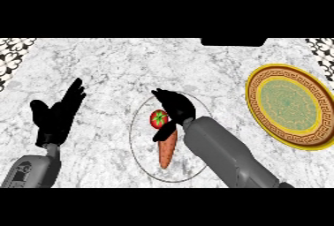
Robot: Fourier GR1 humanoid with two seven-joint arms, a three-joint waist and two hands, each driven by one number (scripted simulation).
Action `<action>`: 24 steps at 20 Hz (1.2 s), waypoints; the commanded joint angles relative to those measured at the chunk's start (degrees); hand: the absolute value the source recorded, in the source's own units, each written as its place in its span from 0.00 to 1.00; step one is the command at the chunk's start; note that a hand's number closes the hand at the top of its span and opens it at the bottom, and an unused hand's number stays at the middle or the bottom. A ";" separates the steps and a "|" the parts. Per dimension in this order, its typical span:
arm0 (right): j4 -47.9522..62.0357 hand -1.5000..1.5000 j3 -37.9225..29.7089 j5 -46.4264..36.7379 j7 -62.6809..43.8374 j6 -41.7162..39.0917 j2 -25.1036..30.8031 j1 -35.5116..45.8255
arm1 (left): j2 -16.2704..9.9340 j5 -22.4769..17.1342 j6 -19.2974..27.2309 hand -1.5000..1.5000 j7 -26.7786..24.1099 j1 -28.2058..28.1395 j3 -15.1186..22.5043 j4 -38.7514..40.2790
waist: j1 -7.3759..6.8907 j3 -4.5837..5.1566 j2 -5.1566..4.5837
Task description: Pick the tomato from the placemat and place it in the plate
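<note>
Head view of the counter (117,57). The tomato (158,118), red with a green stalk end, lies on the round pale placemat (140,152), in the mat's upper half, with a carrot (167,152) just below it and, as far as can be seen, touching or nearly touching it. The right hand (175,106) sits directly beside the tomato on its right, fingers curved over the top and the thumb reaching down toward the carrot; the fingers are bent around the tomato but contact cannot be confirmed, so whether it is clasped cannot be told. The tomato appears to rest on the mat, not lifted. The plate (261,84), gold-rimmed with a green centre, lies well apart to the right of the tomato and holds nothing. The left hand (57,115) rests open, fingers up, well left of the tomato. Judged progress: approach complete, grasp in hand; lifting, carrying to the plate and release remain.
</note>
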State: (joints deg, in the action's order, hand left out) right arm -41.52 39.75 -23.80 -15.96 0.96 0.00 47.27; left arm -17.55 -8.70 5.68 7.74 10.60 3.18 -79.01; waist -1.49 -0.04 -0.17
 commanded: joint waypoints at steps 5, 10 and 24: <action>3.22 1.00 7.77 3.90 3.20 -4.96 0.00 1.15 | 1.46 1.65 0.82 0.50 3.28 0.73 0.56 -2.89 | -0.39 0.01 -0.10; 7.30 1.00 7.46 5.39 9.90 -2.12 0.01 2.79 | 2.42 3.02 -0.02 0.50 1.02 1.12 -0.35 0.26 | -0.02 0.03 -0.21; 3.70 1.00 2.68 4.75 -7.59 16.95 5.29 2.27 | -0.09 1.53 -2.70 0.50 0.05 -0.52 -4.28 0.79 | 2.13 0.06 0.51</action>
State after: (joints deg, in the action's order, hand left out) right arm -36.77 43.09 -15.79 -19.17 12.50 2.73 49.67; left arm -16.82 -7.13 3.27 7.26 9.37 -0.24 -78.31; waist -0.21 0.00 0.21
